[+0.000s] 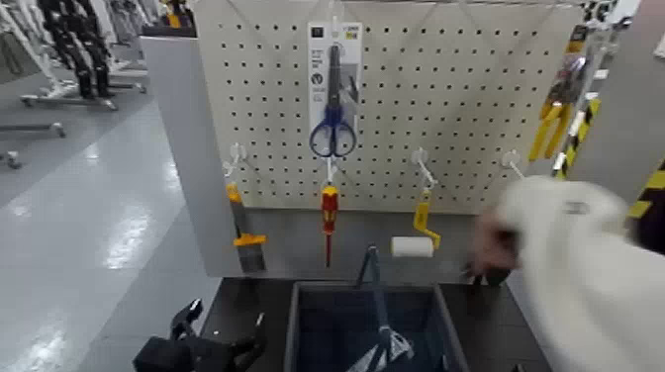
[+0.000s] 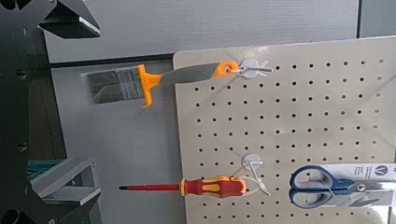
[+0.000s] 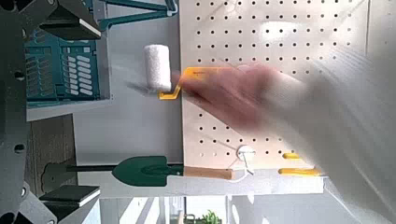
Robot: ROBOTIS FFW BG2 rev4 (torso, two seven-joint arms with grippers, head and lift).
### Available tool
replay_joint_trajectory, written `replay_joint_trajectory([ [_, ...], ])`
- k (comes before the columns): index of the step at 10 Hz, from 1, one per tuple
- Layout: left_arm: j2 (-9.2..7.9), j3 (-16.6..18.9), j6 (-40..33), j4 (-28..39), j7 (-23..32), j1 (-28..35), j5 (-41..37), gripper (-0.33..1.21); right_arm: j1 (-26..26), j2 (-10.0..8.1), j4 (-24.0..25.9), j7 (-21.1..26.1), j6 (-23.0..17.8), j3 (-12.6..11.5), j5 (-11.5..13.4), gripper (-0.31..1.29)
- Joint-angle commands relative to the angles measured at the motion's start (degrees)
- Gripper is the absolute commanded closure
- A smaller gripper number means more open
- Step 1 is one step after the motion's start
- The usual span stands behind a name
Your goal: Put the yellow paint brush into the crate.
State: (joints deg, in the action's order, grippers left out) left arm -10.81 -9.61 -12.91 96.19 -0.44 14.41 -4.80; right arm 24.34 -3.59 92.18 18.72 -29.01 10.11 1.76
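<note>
Head view: left gripper [image 1: 223, 321] gapes empty; beyond its fingers [image 1: 185, 318], orange-handled flat bristle brush [image 1: 247, 237] on perforated beige pegboard [image 1: 267, 109]. Right gripper [image 3: 73, 110], facing pegboard, wide open, empty.

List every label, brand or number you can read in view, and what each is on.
Nothing can be read for certain.
Scissors' card: small dark print, too small to read.
Sleeve: small dark mark, too blurred to read.
Brush: print on the ferrule, too small to read.
</note>
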Motion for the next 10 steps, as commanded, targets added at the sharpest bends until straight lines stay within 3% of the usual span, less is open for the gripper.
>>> replay_joint_trajectory([
  [1, 0.17, 0.03, 0.08, -0.04, 0.17, 0.01, 0.32, 0.12, 0.01, -0.01, 0.02, 0.00, 0.09, 0.00, 0.00, 0.13],
  [6, 0.26, 0.73, 2.19, -0.04, -2.02, -0.43, -1.26, 0.12, -0.08, 0.07, 0.02, 0.00, 0.18, 0.18, -0.18, 0.13],
  [10, 1.49, 8.11, 8.52, 0.31, -13.71, -3.60, -4.87, 0.11, 0.01, -0.01, 0.02, -0.08, 0.36, 0.18, -0.27, 0.13],
])
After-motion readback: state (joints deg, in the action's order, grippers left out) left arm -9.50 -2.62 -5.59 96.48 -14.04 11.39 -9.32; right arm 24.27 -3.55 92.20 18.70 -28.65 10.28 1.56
